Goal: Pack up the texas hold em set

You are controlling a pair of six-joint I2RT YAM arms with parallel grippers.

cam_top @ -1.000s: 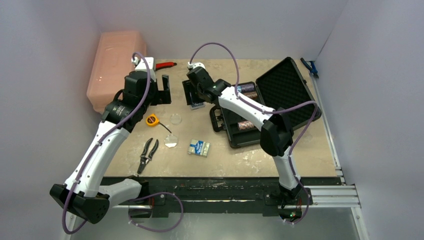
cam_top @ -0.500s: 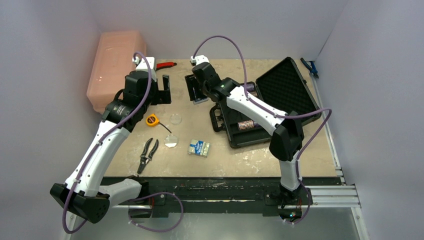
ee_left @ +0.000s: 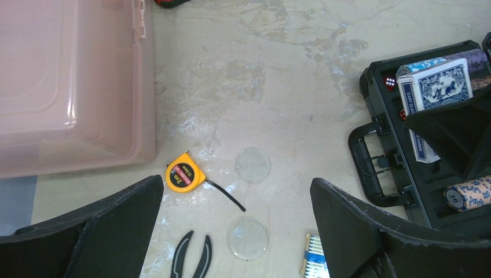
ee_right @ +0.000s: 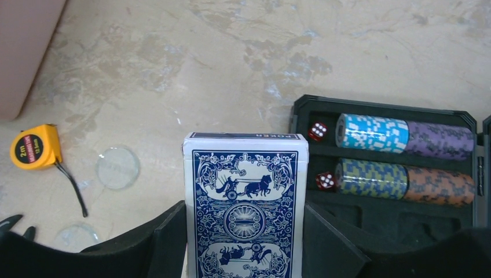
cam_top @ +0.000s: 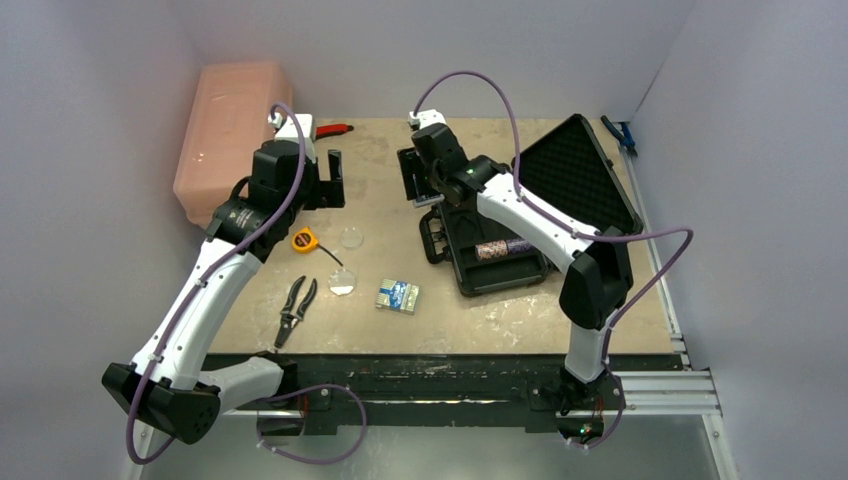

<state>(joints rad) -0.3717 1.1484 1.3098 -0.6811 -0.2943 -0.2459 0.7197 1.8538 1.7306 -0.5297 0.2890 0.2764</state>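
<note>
The black briefcase (cam_top: pixel 500 278) lies open at the right of the table, its foam lid (cam_top: pixel 580 175) raised. Chip rows (ee_right: pixel 402 133) and two red dice (ee_right: pixel 317 131) sit in it. My right gripper (cam_top: pixel 428 180) is shut on a blue-backed card deck (ee_right: pixel 246 202), held upright above the case's left edge near the handle (ee_left: pixel 370 174). A pack of white sticks lies on the table left of the case. Two pale discs (cam_top: pixel 352 237) (cam_top: pixel 343 281) lie beside it. My left gripper (cam_top: pixel 325 180) is open and empty, high above the discs (ee_left: pixel 252 165).
A big pink bin (cam_top: pixel 225 125) stands at the back left. A yellow tape measure (cam_top: pixel 304 240) and black-handled pliers (cam_top: pixel 295 308) lie left of the discs. A red-handled tool (cam_top: pixel 335 130) lies at the back, a blue one (cam_top: pixel 620 135) at the far right.
My right gripper has moved right with the card deck, from over the bare table to the case's left edge. The left arm has barely moved.
</note>
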